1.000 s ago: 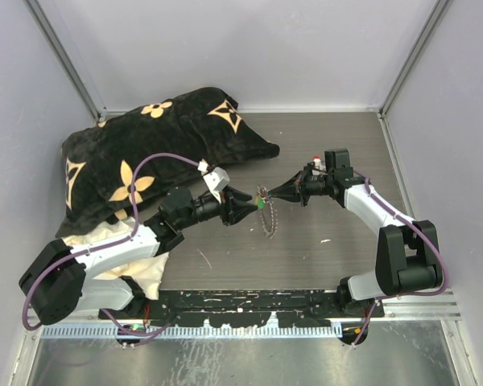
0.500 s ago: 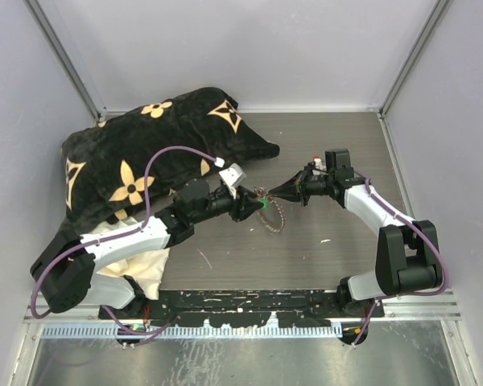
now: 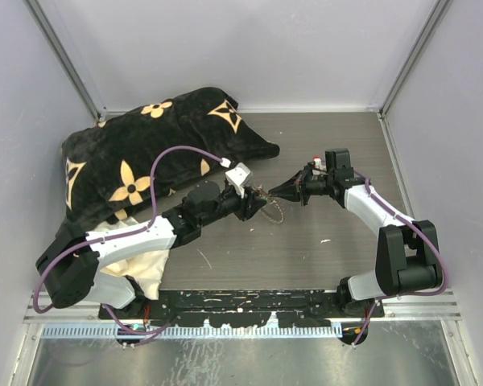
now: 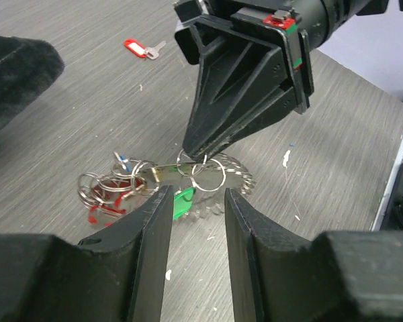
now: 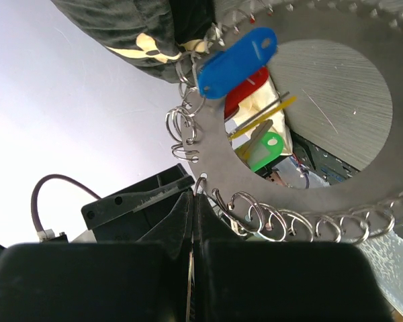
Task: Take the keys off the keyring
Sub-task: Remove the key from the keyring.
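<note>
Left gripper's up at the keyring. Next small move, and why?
Likely close the left gripper on the green key. Its open jaws flank that tag in the left wrist view, and the right gripper is shut on the edge of the keyring, bracing it. Depth isn't certain, so close slowly.

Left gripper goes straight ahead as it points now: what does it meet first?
Likely the green key on the keyring, just past the left gripper; the right gripper sits right behind. Depth unclear.
</note>
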`<state>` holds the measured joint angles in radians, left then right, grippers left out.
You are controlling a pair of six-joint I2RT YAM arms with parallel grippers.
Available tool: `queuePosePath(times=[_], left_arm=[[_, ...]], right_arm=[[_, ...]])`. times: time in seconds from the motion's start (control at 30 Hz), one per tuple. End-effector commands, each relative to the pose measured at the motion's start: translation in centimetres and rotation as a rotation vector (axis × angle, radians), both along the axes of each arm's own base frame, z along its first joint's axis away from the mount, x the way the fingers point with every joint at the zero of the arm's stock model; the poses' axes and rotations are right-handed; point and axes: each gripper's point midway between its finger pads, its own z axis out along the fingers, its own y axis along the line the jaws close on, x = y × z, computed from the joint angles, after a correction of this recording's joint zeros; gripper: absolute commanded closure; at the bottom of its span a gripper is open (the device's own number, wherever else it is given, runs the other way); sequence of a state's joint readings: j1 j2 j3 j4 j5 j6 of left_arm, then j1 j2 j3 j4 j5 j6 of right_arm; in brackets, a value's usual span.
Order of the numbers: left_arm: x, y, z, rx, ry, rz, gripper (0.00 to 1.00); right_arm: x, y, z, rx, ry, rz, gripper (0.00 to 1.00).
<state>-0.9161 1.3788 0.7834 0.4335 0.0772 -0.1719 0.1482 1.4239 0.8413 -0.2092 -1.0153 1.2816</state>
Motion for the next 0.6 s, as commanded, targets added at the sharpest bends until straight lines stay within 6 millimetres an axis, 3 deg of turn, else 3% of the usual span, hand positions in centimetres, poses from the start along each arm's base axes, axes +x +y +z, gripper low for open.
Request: queuePosePath(times=[0.0,0.57], left_arm=[[1.08,-0.04,2.78,-0.049,-0.021,0.057,0.63],[0.57,-0.71,3.53,-0.019,0.139,0.058,0.63]], right_arm=[[-0.19,0.18,2.5,0.052,-0.074,0.029,0.99],[-0.23,0.17,2.29,0.052,-0.064,0.026,0.99]])
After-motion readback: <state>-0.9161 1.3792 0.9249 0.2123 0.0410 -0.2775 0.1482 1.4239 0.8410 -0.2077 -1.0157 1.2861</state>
